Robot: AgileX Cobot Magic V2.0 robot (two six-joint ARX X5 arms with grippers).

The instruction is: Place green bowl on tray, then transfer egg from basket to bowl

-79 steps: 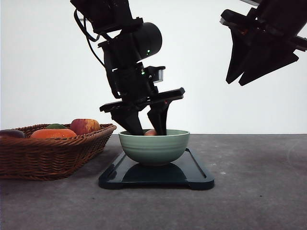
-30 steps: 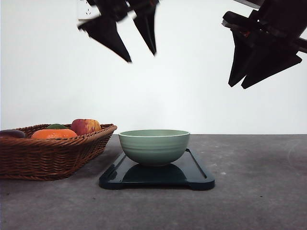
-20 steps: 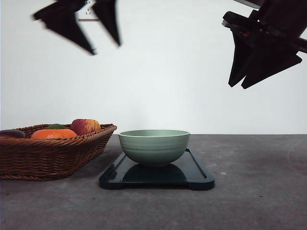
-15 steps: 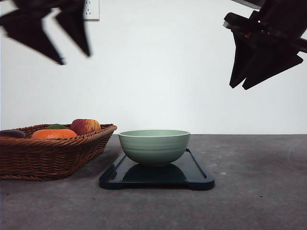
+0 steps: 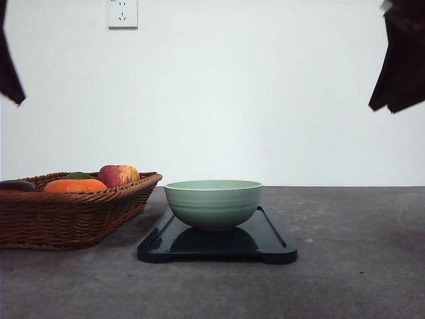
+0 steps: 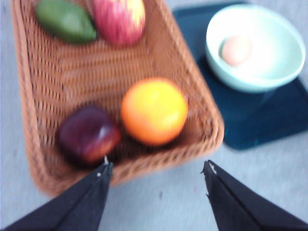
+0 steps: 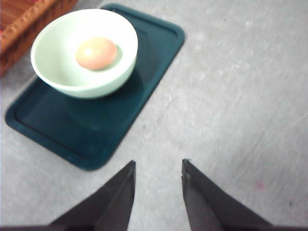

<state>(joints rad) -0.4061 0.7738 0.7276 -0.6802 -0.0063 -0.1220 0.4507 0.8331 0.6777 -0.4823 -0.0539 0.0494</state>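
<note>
The egg (image 7: pixel 96 53) lay in the green bowl (image 5: pixel 213 203) on the tray (image 5: pixel 272 242); the left end effector (image 6: pixel 156 168) and right end effector (image 7: pixel 158 166) hung released, empty.

We seem to be at a bare test bench in a lab rather than a home: a plain white wall (image 5: pixel 265 100) with a single power socket (image 5: pixel 122 12) high above the basket (image 5: pixel 73 216), and a grey, speckled tabletop (image 5: pixel 345 266) carrying staged props right of that basket.
</note>
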